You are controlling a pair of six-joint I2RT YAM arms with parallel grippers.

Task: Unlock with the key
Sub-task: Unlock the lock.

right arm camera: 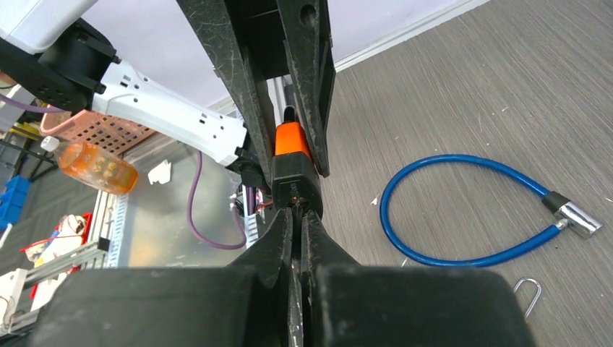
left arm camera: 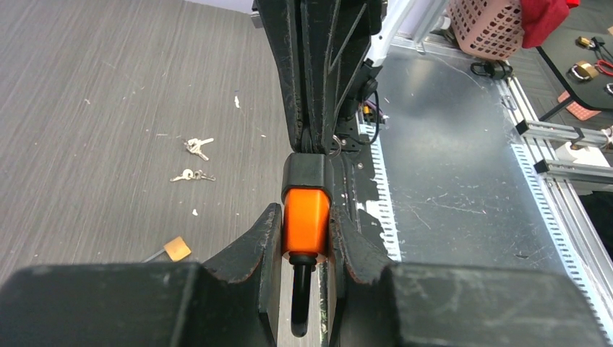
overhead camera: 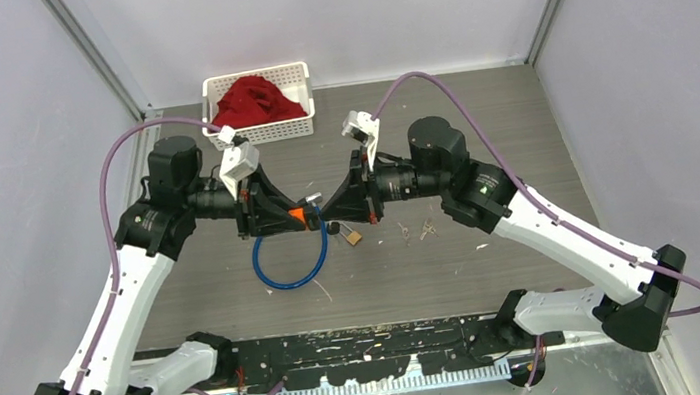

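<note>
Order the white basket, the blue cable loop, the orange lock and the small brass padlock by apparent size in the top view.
1. white basket
2. blue cable loop
3. orange lock and brass padlock: both look tiny and alike. The lock is partly hidden, so I leave them unranked.

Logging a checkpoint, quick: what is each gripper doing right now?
Left gripper: closed on the orange lock.
Right gripper: closed at the lock's black end; what it pinches cannot be told.
</note>
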